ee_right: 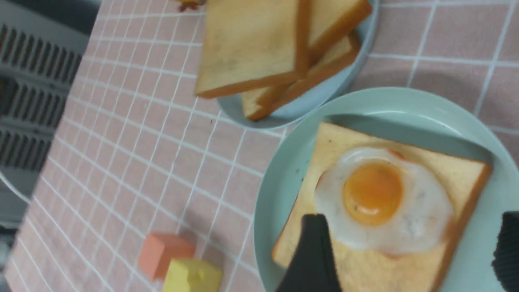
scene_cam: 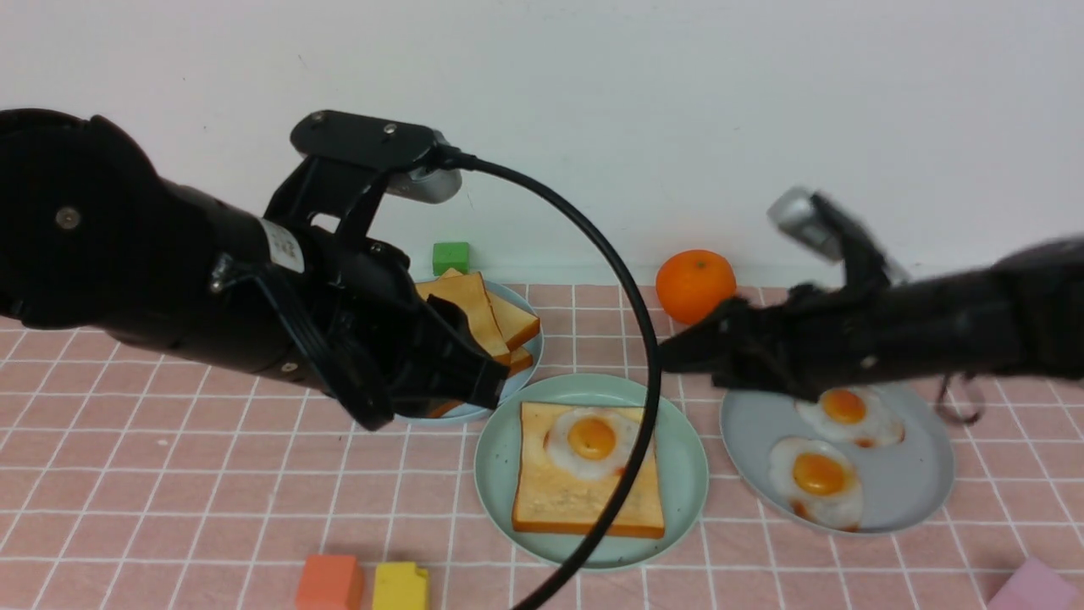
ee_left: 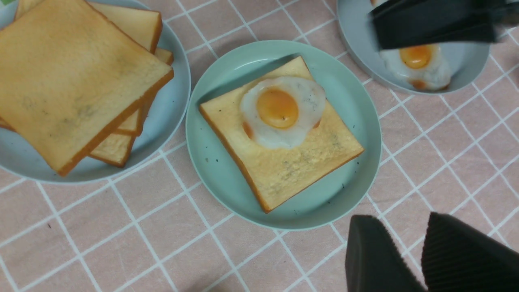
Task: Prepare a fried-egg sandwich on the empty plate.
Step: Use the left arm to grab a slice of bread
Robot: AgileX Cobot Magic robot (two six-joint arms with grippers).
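Note:
The mint-green plate (scene_cam: 500, 474) holds one toast slice (scene_cam: 584, 500) with a fried egg (scene_cam: 590, 439) on its far part. They also show in the left wrist view, plate (ee_left: 215, 170), toast (ee_left: 292, 170) and egg (ee_left: 279, 109), and in the right wrist view, egg (ee_right: 377, 194). My right gripper (ee_right: 411, 217) is wide open and empty, its fingers apart on either side of the egg. In the front view it (scene_cam: 677, 352) is blurred over the plate's far right rim. My left gripper (scene_cam: 483, 381) hovers by the toast pile (scene_cam: 478, 318), slightly open and empty (ee_left: 405, 227).
The toast pile sits on a grey-blue plate (ee_left: 170, 105). Another grey-blue plate (scene_cam: 919, 491) at the right holds two fried eggs (scene_cam: 817, 474). An orange (scene_cam: 695, 285) and a green block (scene_cam: 450, 257) stand at the back. Orange (scene_cam: 329, 582), yellow (scene_cam: 400, 586) and pink (scene_cam: 1033, 589) blocks lie in front. The left arm's cable (scene_cam: 644, 381) crosses the green plate.

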